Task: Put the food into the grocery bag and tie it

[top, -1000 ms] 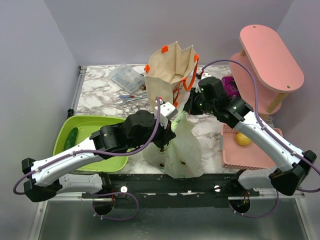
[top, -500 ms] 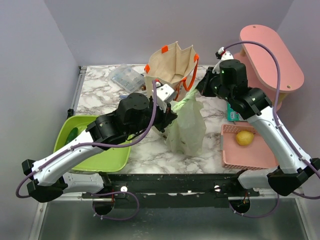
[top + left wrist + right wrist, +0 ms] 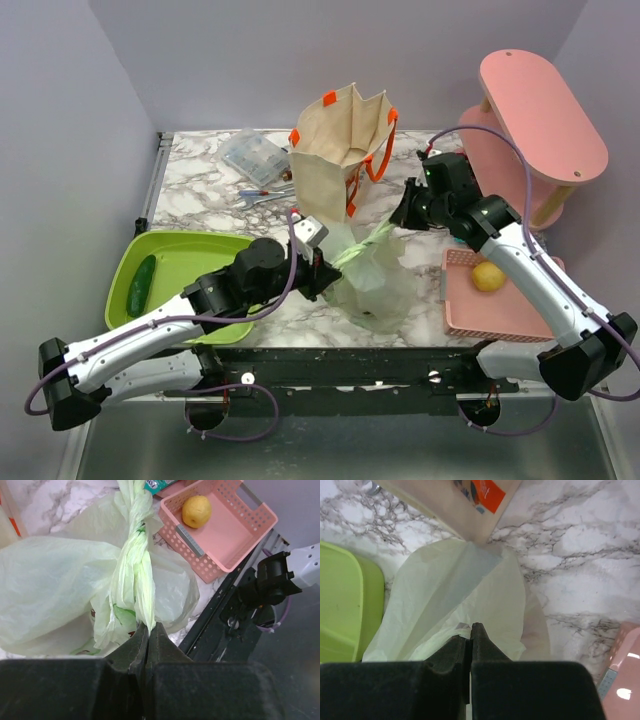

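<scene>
The light green grocery bag (image 3: 375, 280) sits on the marble table (image 3: 200, 190) between my arms, its handles twisted into a rope stretched from left to right. My left gripper (image 3: 322, 268) is shut on one end of the twisted handle (image 3: 134, 565). My right gripper (image 3: 400, 215) is shut on the other handle end, pinching thin plastic (image 3: 462, 626) above the bag (image 3: 450, 605). Dark red shapes show through the bag's wall. A yellow lemon (image 3: 487, 276) lies in the pink basket (image 3: 500, 320), also seen in the left wrist view (image 3: 196, 511).
A beige tote with orange handles (image 3: 340, 140) stands behind the bag. A green tray (image 3: 180, 260) holding a cucumber (image 3: 141, 285) is at the left. A pink two-tier stand (image 3: 540, 110) is at the right. A clear box (image 3: 255, 155) lies at the back.
Both grippers have come down and apart, the left toward the near left, the right lower. The bag has sunk onto the table and its handles are stretched into a twisted rope.
</scene>
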Motion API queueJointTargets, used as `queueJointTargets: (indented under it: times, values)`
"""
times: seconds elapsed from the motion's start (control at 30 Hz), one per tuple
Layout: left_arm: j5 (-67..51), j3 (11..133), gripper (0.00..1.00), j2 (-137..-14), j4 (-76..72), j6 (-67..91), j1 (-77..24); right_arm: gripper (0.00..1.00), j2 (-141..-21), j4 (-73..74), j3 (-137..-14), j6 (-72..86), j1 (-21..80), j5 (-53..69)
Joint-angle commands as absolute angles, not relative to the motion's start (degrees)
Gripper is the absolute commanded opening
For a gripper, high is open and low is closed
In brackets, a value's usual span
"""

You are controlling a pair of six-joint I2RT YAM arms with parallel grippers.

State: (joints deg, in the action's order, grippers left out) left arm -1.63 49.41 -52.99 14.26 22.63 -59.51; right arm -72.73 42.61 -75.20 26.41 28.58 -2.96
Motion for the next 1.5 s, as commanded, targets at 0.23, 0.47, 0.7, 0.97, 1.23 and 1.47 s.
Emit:
queueJointTargets:
  times: [0.23, 0.47, 0.7, 0.97, 1.23, 1.47]
  values:
    - [-6.67, 36.67, 0.0, -38.61, 18.28, 37.9, -60.54, 0.01, -75.51, 30.79, -67.9, 24.75, 19.46, -19.94]
    - [-1.75, 25.64, 0.0, -31.13, 10.62, 49.27, -60.71, 0.01, -77.45, 29.36, -64.8, 26.99, 15.71, -17.97]
    - [-1.85, 22.08, 0.0, -30.74, 10.19, 51.35, -61.32, 0.01, -78.26, 29.14, -64.61, 29.04, 12.87, -14.36]
    - [-1.97, 29.84, 0.0, -33.8, 14.33, 47.39, -61.36, 0.01, -74.33, 31.08, -65.75, 28.35, 12.92, -7.76]
    - [3.28, 44.06, 0.34, -34.64, 25.63, 41.54, -61.4, 0.74, -69.8, 38.33, -71.63, 28.08, 12.95, -6.59]
    - [14.55, 50.95, 0.99, -32.19, 30.59, 37.11, -61.22, 0.76, -65.7, 41.4, -77.21, 27.53, 12.87, -3.28]
